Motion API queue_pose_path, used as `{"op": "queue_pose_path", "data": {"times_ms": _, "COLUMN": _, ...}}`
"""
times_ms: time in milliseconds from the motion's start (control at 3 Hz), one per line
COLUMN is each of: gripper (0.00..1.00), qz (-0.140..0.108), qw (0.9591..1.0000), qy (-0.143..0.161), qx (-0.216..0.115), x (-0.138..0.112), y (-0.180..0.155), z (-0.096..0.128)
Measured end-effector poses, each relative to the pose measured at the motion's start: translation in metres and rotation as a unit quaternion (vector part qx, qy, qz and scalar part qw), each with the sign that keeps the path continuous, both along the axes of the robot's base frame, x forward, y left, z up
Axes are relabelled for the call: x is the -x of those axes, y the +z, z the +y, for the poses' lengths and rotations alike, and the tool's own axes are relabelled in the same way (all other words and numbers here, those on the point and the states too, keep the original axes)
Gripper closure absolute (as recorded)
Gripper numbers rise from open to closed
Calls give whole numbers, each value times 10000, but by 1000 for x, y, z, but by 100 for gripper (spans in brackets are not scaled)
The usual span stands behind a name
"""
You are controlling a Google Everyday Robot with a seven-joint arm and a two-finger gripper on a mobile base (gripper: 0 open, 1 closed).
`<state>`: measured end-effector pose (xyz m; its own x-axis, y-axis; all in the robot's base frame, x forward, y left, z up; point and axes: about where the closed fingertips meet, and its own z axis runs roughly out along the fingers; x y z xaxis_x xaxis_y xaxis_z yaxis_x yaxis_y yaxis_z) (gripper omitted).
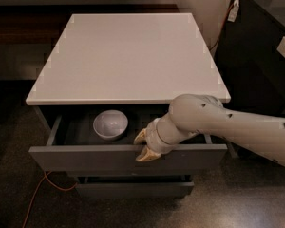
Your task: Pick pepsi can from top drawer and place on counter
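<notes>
The top drawer (85, 157) of the grey cabinet is pulled partly out under the white counter (128, 56). My gripper (143, 146) sits at the drawer's front edge, one finger inside and one finger (146, 156) outside, shut on the front panel. A white round bowl (110, 124) lies in the drawer's dark inside, left of the gripper. The pepsi can is not visible; my arm (213, 122) covers the right part of the drawer's inside.
A lower grey drawer (133, 189) shows beneath. A dark cabinet (261, 56) stands close on the right. An orange cable (38, 194) lies on the floor at the lower left. A dark bench runs behind the counter.
</notes>
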<state>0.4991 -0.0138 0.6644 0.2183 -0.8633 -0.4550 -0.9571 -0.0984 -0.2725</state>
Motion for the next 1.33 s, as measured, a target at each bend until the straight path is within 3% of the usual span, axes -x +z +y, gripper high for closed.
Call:
{"op": "queue_pose_path", "data": {"times_ms": 333, "gripper": 100, "qz": 16, "qw": 10000, "qy": 19, "qx": -27, "x": 4, "y": 2, "z": 2}}
{"op": "queue_pose_path", "data": {"times_ms": 667, "gripper": 100, "qz": 196, "qw": 9989, "qy": 244, "qx": -346, "x": 45, "y": 30, "z": 21}}
{"op": "queue_pose_path", "data": {"times_ms": 1333, "gripper": 59, "qz": 210, "qw": 9987, "qy": 260, "qx": -374, "x": 48, "y": 33, "z": 23}}
